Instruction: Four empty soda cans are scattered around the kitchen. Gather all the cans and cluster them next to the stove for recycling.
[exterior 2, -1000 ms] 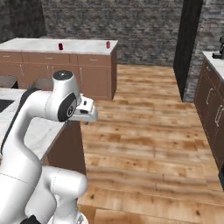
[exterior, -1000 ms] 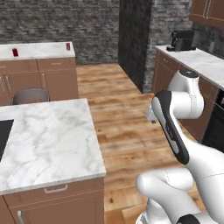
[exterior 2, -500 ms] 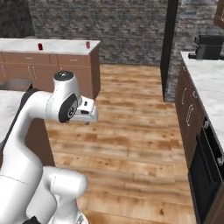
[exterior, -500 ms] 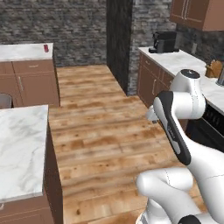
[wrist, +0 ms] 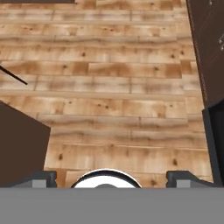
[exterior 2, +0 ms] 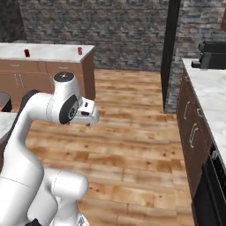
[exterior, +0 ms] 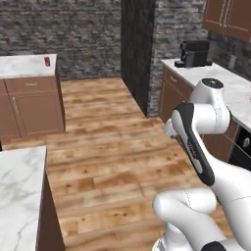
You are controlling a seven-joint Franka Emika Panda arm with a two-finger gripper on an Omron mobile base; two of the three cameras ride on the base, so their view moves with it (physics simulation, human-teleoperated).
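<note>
Wide plank floor (exterior: 108, 162) lies ahead, a marble counter (exterior 2: 48, 52) on brown cabinets well off. Two red soda cans (exterior 2: 80, 50) stand on that counter — one near its end, the other (exterior 2: 27, 53) further along. The gripper (wrist: 111, 177) hangs over bare floor, fingers spread wide, empty. It looks like the travelling step; next, drive closer and reach.

The arm (exterior: 198, 142) is glossy white with rounded, tube-like links, filling the lower right of the left base view. A long black band runs down one link, and a round joint cap at the top has a dark grey disc. In the right base view's left half, a dark circular joint face sits beside a blocky white hand (exterior 2: 86, 112).
</note>
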